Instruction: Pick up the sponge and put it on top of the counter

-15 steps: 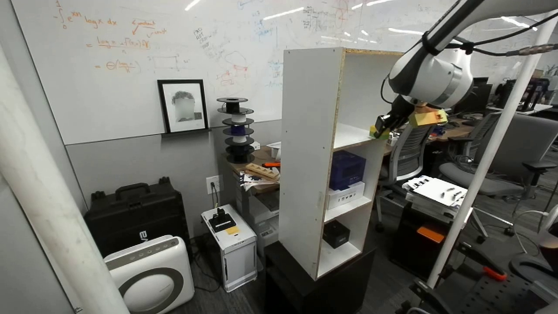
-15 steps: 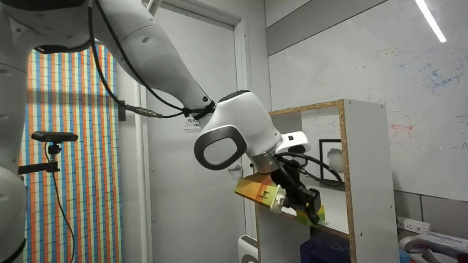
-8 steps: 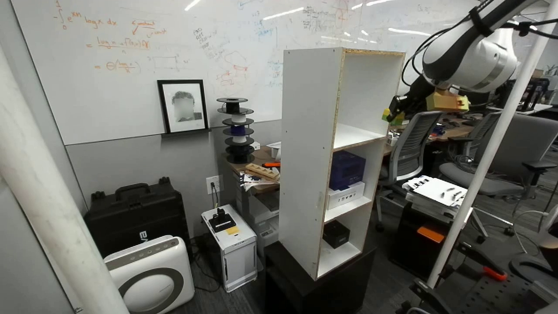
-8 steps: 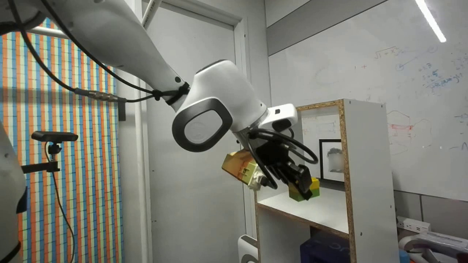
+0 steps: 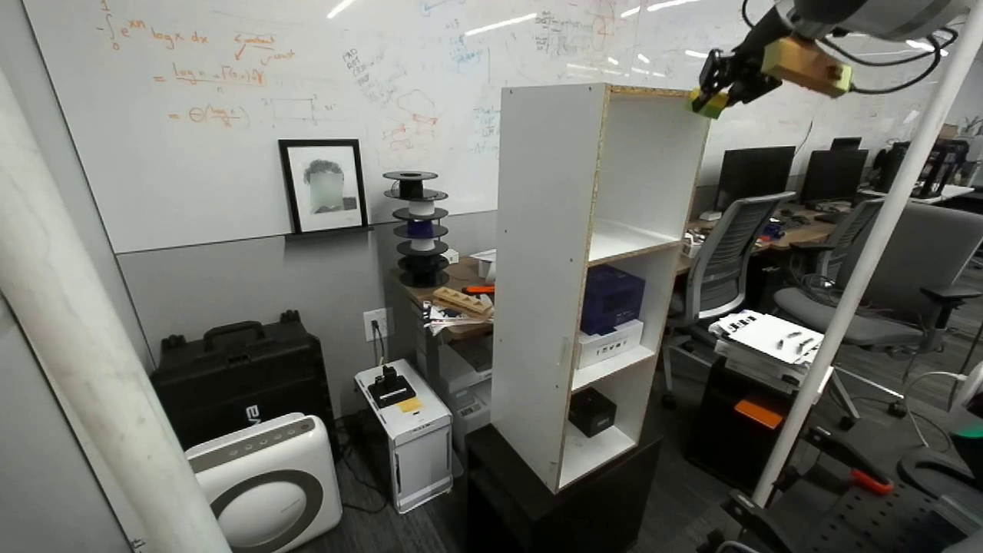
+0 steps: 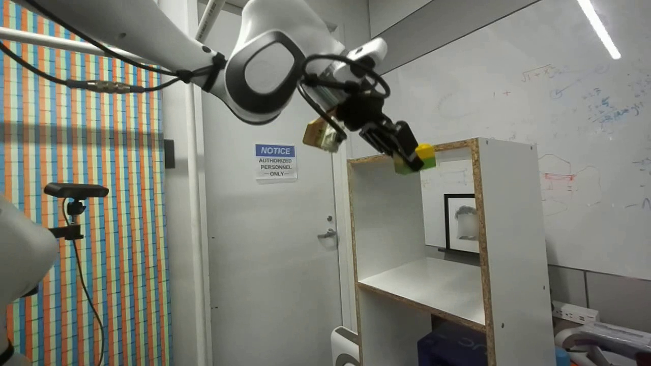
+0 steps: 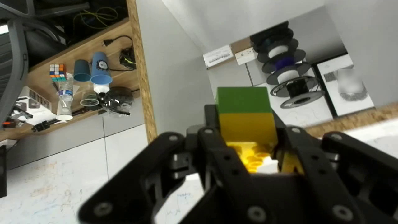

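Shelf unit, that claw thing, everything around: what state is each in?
Shelf unit: upright, open-fronted
Yellow-green block: gripped, not yet on the unit's top
Gripper: closed on the block
Door: closed
Whiteboard: written on
Framed picture: propped upright
Spools: stacked
Wall outlet: plug inserted

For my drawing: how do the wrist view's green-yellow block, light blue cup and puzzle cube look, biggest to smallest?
1. Green-yellow block (it's nearest, so looks extra big)
2. Light blue cup
3. Puzzle cube

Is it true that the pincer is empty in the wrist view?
No, a green-and-yellow toy block is clamped in the pincer.
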Controlling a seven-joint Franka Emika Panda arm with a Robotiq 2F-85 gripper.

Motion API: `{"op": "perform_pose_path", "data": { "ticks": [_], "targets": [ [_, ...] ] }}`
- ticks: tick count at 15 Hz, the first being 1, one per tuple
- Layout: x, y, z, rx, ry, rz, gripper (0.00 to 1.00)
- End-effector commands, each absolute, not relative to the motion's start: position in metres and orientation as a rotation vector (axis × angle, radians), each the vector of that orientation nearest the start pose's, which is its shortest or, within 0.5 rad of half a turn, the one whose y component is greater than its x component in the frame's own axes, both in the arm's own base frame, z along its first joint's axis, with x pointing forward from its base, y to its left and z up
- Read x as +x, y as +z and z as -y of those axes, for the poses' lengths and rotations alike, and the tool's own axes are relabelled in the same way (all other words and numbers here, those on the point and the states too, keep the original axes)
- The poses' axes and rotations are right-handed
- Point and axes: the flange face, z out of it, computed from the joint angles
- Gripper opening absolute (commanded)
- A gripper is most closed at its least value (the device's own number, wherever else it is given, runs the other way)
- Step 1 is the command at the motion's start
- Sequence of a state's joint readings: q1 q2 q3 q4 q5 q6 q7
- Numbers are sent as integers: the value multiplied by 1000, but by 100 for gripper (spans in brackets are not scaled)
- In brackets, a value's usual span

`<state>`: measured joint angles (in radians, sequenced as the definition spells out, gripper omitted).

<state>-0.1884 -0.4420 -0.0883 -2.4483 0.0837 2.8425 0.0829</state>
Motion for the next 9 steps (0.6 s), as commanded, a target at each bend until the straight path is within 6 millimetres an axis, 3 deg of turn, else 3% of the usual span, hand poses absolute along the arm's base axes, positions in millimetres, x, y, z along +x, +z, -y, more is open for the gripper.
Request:
{"op": "perform_pose_path", "data": {
  "ticks": [1, 4, 6, 9],
  "targets": [
    [448, 644, 115, -2720, -1374, -746, 17],
    [475, 701, 101, -2679, -1428, -852, 17],
    [496, 718, 95, -2689, -1408, -914, 17],
    [540, 715, 97, -2759, -1317, -997, 17]
  ]
}}
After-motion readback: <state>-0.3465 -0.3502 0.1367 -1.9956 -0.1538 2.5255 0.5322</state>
